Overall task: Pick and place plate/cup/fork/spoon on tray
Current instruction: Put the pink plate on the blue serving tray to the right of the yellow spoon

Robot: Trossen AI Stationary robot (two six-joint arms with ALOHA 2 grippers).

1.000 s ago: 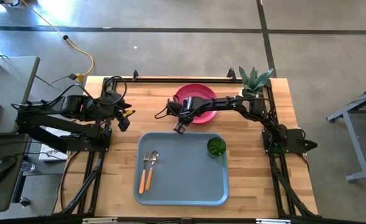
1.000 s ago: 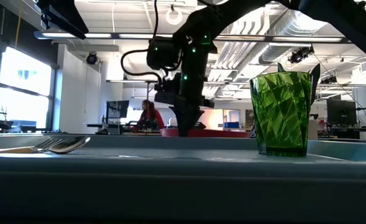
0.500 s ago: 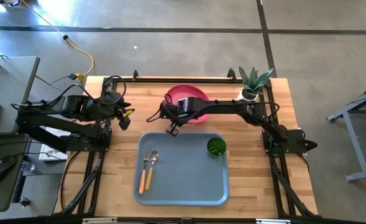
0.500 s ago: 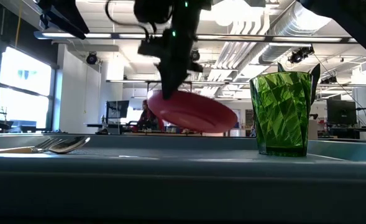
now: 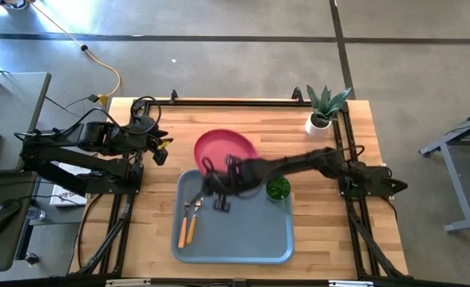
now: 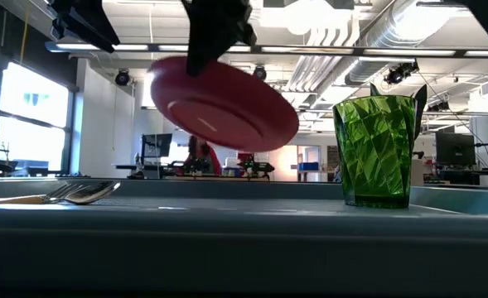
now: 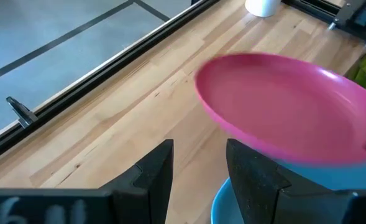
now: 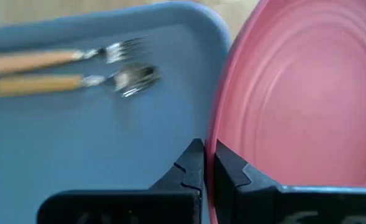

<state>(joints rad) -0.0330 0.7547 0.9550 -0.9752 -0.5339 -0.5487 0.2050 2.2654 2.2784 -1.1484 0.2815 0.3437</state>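
The right tool [image 8: 209, 163] is clamped narrow on the rim of the plate [image 5: 225, 149]; in my right wrist view both fingers [image 8: 192, 167] pinch the pink edge between them. I see the plate held clear of the table [image 5: 362, 231], tilted, over the far edge of the tray [image 5: 250, 235]. In the low view the plate [image 6: 223, 103] hangs in the air, its underside facing the camera, with the arm gripping it from above.

The tray carries three items. The fork [image 5: 185, 217] and the spoon [image 5: 194, 215] lie side by side near its left edge, handles toward the near side. The cup [image 5: 278, 189] stands upright near the far right corner of the tray.

The left tool [image 5: 159, 155] waits at the left side of the table, well apart from the tray, fingers [image 7: 155, 171] part open and holding nothing.

A potted plant [image 5: 324, 108] stands at the far right corner of the table.
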